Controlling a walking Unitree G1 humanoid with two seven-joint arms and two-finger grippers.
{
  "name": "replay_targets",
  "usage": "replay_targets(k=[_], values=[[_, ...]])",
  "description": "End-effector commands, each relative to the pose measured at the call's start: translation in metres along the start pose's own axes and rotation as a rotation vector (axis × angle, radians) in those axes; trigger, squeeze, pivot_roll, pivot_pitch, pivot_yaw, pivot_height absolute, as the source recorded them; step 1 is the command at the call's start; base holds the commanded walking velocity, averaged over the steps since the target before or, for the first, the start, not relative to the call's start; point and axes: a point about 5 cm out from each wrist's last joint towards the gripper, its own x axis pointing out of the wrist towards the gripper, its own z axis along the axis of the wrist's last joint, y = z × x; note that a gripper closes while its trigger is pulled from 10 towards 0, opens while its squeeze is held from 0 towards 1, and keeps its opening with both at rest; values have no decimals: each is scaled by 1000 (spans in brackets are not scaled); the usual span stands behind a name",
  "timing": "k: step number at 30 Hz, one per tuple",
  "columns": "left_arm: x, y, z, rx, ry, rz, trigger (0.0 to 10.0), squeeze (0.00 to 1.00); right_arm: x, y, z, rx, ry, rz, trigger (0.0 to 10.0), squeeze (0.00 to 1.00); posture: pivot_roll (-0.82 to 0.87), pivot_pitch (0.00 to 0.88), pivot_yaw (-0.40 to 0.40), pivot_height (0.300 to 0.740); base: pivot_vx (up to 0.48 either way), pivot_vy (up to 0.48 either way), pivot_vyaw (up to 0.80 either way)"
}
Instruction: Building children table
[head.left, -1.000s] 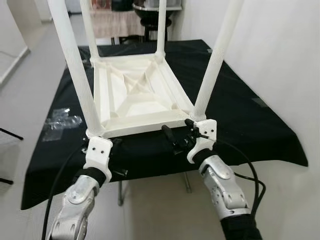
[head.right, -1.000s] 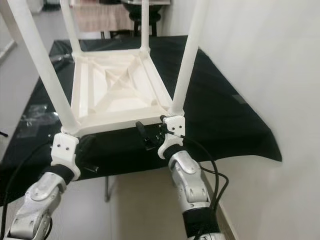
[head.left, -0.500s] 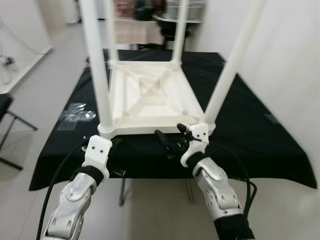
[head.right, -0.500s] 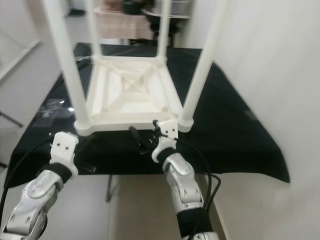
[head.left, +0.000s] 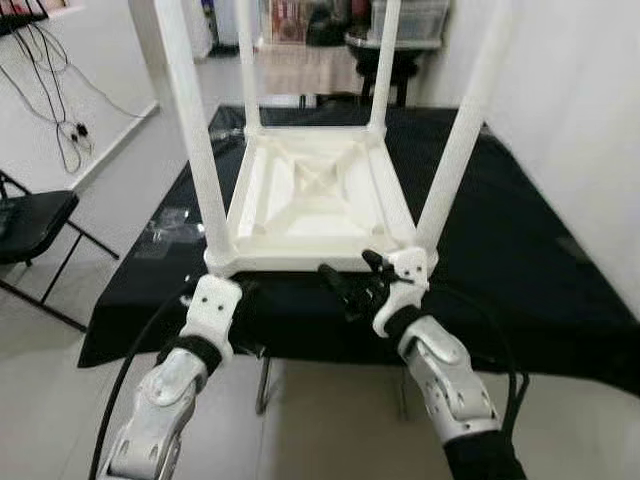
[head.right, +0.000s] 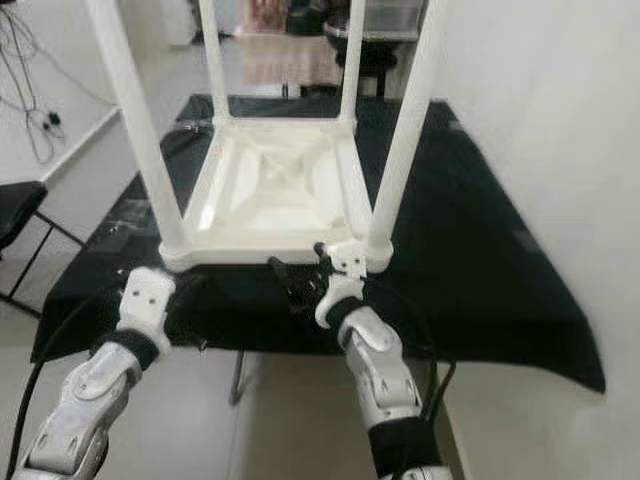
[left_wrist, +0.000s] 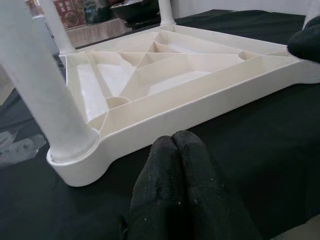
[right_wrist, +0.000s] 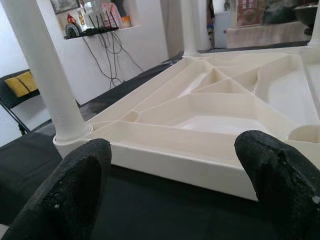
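**Upside-down table on the black cloth, both grippers at its near edge**

Seen from the left eye, the white plastic children's table lies inverted on the black-draped work table, its ribbed underside facing up and its four round white legs pointing straight up, out of the top of the picture. Its top is roughly square, and its near edge runs across the view, parallel to the near edge of the cloth. The left gripper sits just below the near left corner; the right gripper sits near the near right corner, its black fingers aimed inward along the table's front edge. A black folding chair stands on the floor at the robot's left.

From the right eye, the same layout holds: the legs rise vertically, and some crumpled clear plastic wrap lies on the cloth at the left of the upturned table.

Through the left wrist camera, the two black fingertips are pressed together with nothing between them, just short of the table's rim beside a corner leg.

Through the right wrist camera, the fingers stand wide apart, holding nothing, facing the rim and the ribbed underside beyond it.
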Motion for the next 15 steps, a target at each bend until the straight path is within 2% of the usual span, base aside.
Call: replay_targets(k=[1,6,8,10,12,15], values=[[-1,0,0,24,13,-9,10000,0,1,1,5,5,-32,8,10000,0,142,92,-61,740,0,0,0],[-1,7,6,0,-12,25,10000,0,0,-2,11,-14,-55,-9,10000,0,140,98,-63,740,0,0,0],[-2,14,10,1,-26,61,10000,0,-1,-4,9,-68,-36,-14,10000,0,140,99,-66,740,0,0,694],[-2,15,10,-2,-26,69,10000,0,-1,-5,9,-50,-44,-23,10000,0,142,100,-67,740,0,0,800],[-2,16,11,-4,-27,74,10000,0,-1,-8,10,-33,-37,-52,10000,0,140,101,-68,740,0,0,0],[-2,16,11,-6,-27,73,10000,0,-2,-7,11,-111,-47,-20,10000,0,140,101,-70,740,0,0,794]])
